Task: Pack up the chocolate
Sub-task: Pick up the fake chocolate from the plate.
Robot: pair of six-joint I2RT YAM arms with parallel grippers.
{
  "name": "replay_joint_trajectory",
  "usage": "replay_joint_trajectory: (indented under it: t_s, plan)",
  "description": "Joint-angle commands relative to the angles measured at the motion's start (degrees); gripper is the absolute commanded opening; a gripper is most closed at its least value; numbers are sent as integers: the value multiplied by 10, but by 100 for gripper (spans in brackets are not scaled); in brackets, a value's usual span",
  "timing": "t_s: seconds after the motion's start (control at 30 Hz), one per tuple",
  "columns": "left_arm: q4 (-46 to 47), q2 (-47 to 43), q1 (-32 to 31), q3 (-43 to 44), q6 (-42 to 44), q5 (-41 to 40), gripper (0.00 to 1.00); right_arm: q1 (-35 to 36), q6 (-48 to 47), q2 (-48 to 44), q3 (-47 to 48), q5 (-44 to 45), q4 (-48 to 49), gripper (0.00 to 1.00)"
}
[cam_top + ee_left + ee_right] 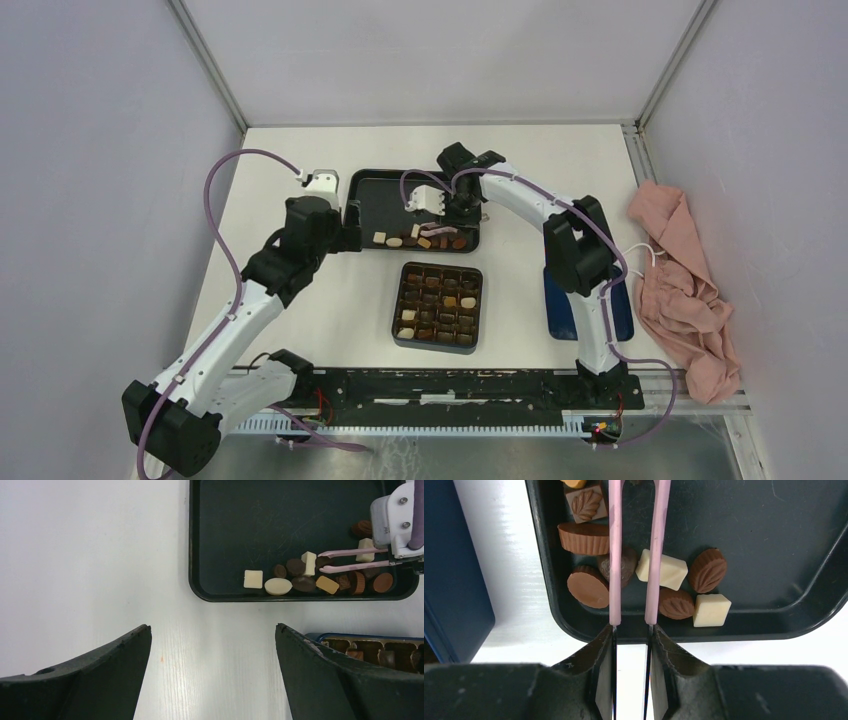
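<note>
Loose chocolate (420, 238) in dark brown, mid brown and cream lies along the near edge of a black tray (370, 190). My right gripper (630, 630) is shut on pink tweezers (614, 555), whose two arms reach out over the chocolate (589, 537) in the tray (749, 530). In the left wrist view the tweezers (350, 560) have their tips slightly apart beside a dark piece; I cannot tell whether they touch it. The chocolate (278, 586) lies in a row there. My left gripper (211, 627) is open over the bare table just outside the tray (240, 520).
A dark box with square compartments (438, 305), partly filled, stands in front of the tray; its corner (370, 647) shows by my left gripper's right finger. A blue lid (560, 300) lies under the right arm. A pink cloth (685, 280) is heaped at the right edge.
</note>
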Motion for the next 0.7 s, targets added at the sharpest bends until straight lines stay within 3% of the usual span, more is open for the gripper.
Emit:
replay_joint_trajectory:
  t_s: [0.0,0.13,0.37,0.67]
  plan:
    - [18,0,3,2,25,10,97,4,5,8,27,2,-5,26]
    - [18,0,4,2,25,11,97,3,6,-4,18,0,-1,13]
    - [18,-2,6,2,25,12,97,1,10,-53,-16,-5,24,0]
    - [18,-2,7,2,25,14,98,2,24,-118,-54,-33,45,0]
